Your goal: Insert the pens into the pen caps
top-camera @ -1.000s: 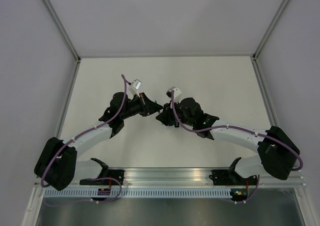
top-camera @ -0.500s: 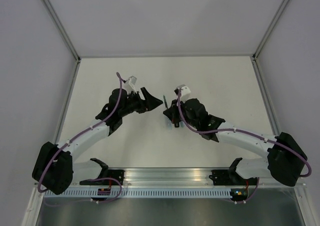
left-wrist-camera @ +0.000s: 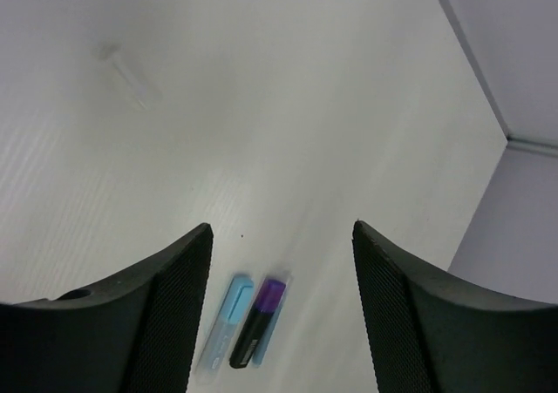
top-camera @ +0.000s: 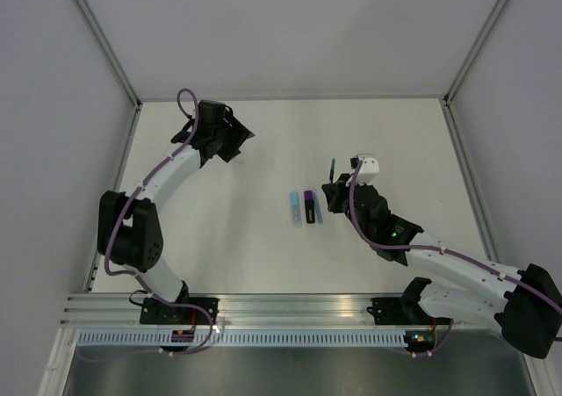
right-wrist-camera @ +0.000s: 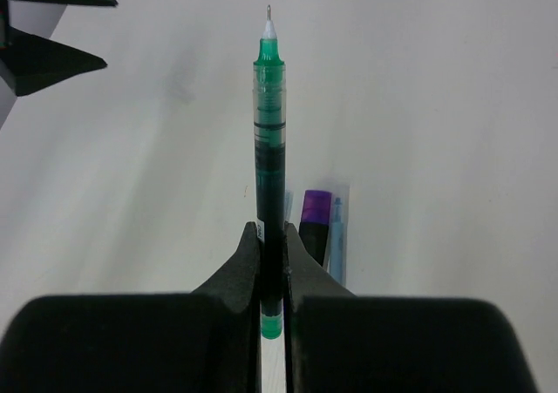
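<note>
We judge two pens done: the light blue marker [top-camera: 294,210] and the black-and-purple marker [top-camera: 310,207] lie side by side on the table [top-camera: 395,133] and look capped, though they are small in view. The thin green pen [right-wrist-camera: 268,105] shows a bare tip, pinched tight in the right gripper [right-wrist-camera: 271,236] just at 2 o'clock of the markers. We cannot pick out its cap with certainty. The left gripper [left-wrist-camera: 279,236] hangs wide and empty at 10 o'clock, well apart, and blocks nothing.

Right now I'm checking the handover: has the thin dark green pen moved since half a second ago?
Yes. In the top view the thin dark green pen has shifted right, toward the table's right edge.
</note>
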